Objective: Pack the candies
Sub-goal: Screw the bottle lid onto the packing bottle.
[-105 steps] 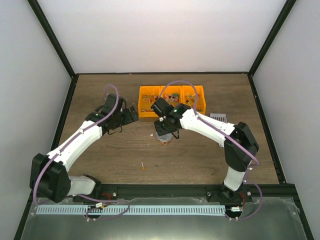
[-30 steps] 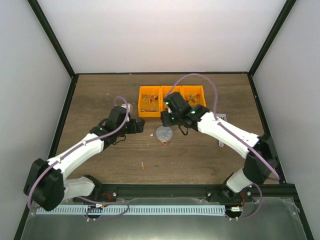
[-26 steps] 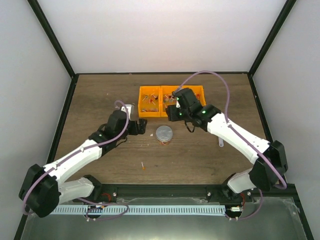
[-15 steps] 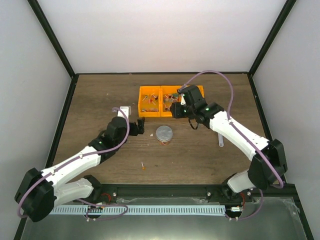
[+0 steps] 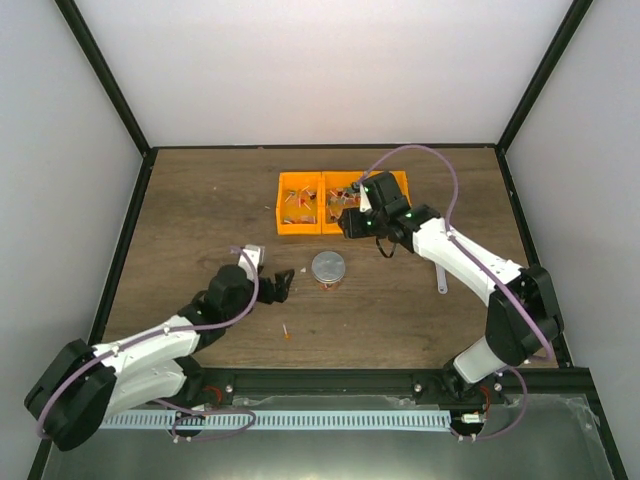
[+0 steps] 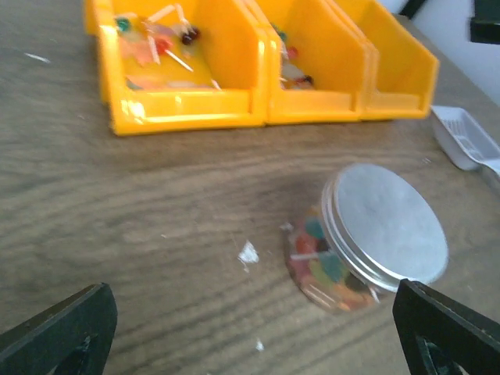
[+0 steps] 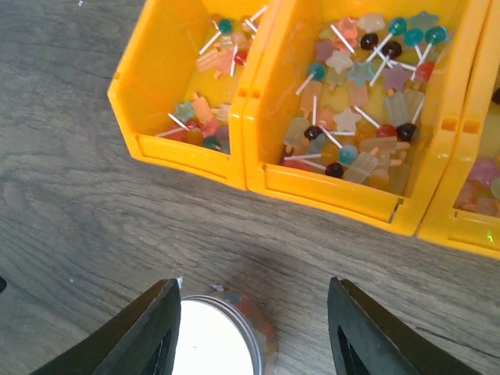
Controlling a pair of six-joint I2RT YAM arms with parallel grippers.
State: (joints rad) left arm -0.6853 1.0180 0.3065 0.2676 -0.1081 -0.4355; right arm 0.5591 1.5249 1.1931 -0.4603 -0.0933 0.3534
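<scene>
Two robot arms hover over a wooden table (image 5: 200,210) where candies (image 7: 367,133) in mixed colours, some on thin white sticks, lie heaped in an orange three-part bin (image 5: 300,231) by the middle of the far edge. The right wrist view shows sweets in all three compartments, with the middle one the fullest.

More of the sweets fill a small clear jar (image 6: 324,269) that stands near the table's centre, just on the near side of the bin, capped with a flat silver lid (image 6: 383,223). One stray sweet (image 5: 286,332) lies alone between the jar and the near edge.

The left gripper (image 6: 250,312) sits low over the table to the jar's left, its jaws spread wide and holding nothing; its camera looks across the jar toward the bin. The right gripper (image 7: 254,312) hangs above the bin's near wall, jaws likewise parted and empty, with the jar's lid showing between its fingers (image 7: 148,332).

A grey slotted scoop (image 6: 465,137) rests on the table toward the right edge, its head partly hidden under the right arm in the overhead view. A white scrap (image 6: 248,253) lies just to the left of the jar.
</scene>
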